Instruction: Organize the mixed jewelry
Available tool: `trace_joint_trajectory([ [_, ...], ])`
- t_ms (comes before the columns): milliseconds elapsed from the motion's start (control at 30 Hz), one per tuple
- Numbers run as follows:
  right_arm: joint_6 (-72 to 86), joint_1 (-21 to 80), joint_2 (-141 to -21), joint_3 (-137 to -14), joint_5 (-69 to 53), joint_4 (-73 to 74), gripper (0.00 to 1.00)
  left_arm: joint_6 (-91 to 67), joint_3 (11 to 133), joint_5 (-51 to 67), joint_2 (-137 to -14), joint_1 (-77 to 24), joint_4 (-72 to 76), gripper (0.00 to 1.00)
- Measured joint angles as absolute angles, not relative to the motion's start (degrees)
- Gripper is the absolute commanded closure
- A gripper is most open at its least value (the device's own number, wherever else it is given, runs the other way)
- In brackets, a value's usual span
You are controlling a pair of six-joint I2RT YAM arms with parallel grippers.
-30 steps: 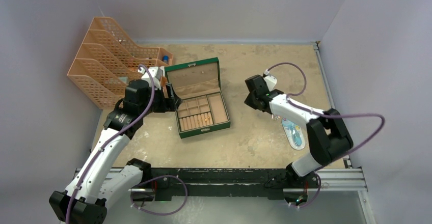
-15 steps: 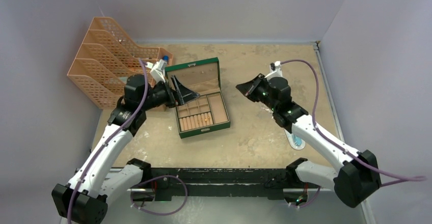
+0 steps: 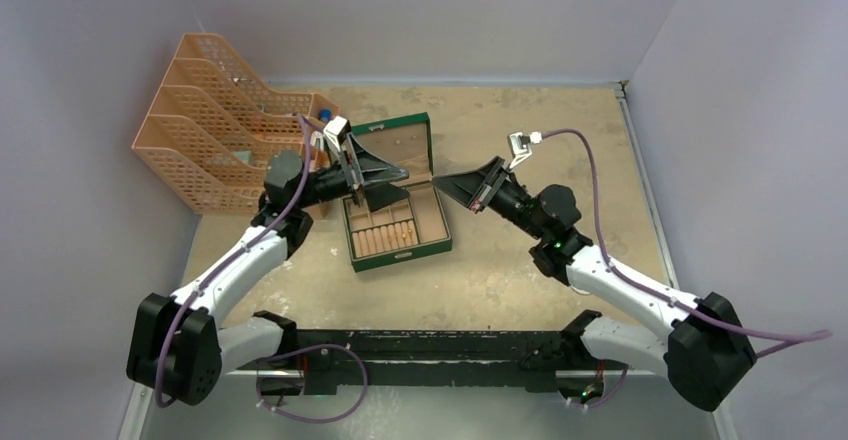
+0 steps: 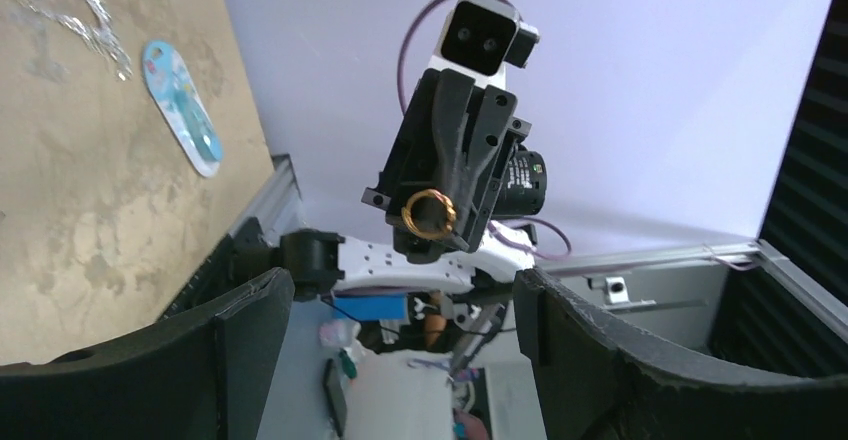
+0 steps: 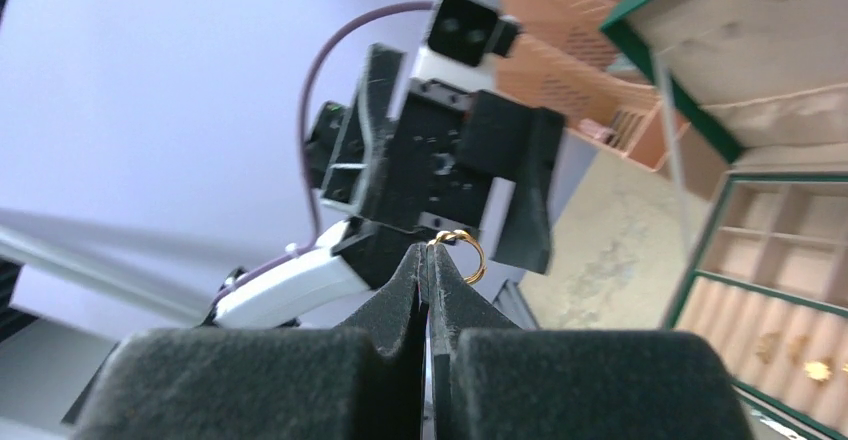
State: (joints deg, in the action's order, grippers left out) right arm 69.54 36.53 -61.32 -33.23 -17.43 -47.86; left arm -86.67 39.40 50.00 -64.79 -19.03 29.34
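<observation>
Tan tabletop [image 3: 520, 130] lies under both arms, now swung inward toward the green box [image 3: 400, 252], tips near yet apart: left gripper [image 3: 392, 185] wide, right gripper [image 3: 442, 182] pinching 1 gold ring [image 5: 480, 258].

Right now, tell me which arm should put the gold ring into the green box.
Left, probably: the right hand is shut on the gold ring and holding it out to the left hand, which is open and holds nothing.
</observation>
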Motion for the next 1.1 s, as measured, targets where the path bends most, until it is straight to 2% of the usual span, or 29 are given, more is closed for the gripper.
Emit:
trace_joint_trajectory([
  [233,72.2,41.7,-65.8,-33.2,-18.0,-56.3,1.00,-97.6,35.2,52.3,-67.0,-20.2,41.9,0.23],
  [533,73.1,43.7,-69.3,-33.6,-18.3,-59.3,1.00,-109.1,33.2,53.9,-68.3,-20.3,56.1,0.27],
  [1100,73.4,44.7,-70.9,-34.7,-19.1,-60.7,1.00,-117.2,31.1,55.1,-69.6,-20.3,65.2,0.30],
])
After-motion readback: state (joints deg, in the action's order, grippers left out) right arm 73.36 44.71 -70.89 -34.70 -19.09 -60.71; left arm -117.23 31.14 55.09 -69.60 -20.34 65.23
